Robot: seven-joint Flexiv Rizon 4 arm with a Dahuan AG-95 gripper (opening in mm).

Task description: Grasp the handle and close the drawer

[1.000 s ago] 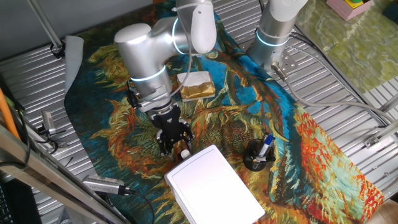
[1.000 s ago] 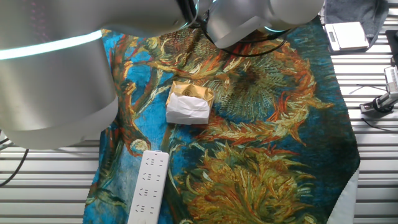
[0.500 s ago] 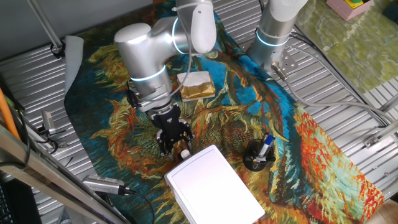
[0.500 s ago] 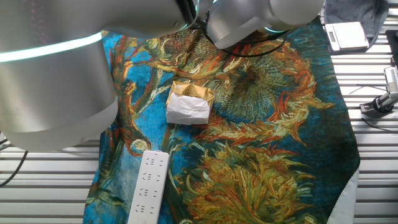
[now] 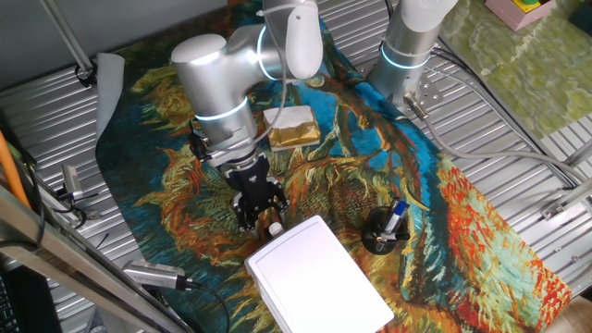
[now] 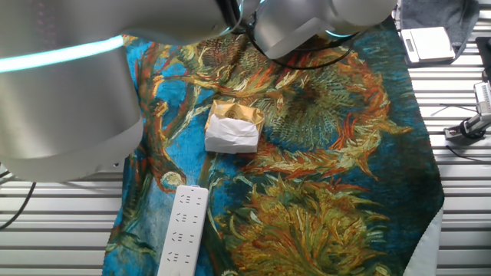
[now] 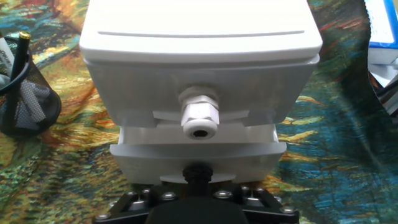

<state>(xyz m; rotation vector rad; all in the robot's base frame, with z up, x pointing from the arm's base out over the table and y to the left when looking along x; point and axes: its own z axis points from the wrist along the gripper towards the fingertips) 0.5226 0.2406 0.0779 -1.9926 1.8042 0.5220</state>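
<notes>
No readable brand or label text in any view. Flat-topped white rectangular plastic box (image 5: 319, 277) sits on the sunflower-print cloth (image 5: 444, 213) over the tabletop. Light-grey shallow plastic drawer (image 7: 198, 157) sticks out slightly below the box front, hand view. Small round whitish knob handle (image 5: 275, 228) right at the black two-finger tool (image 5: 260, 215); in hand view the lower knob is dark, mostly hidden behind tool hardware. A white cable-gland fitting (image 7: 199, 112) sits above it. Tool fingertips out of sight; can't tell whether it's open or gripping. Other fixed view: arm blocks the box; only gold-and-white crinkled packet (image 6: 232, 127) and white power strip (image 6: 184, 228), cut off at the bottom edge.
</notes>
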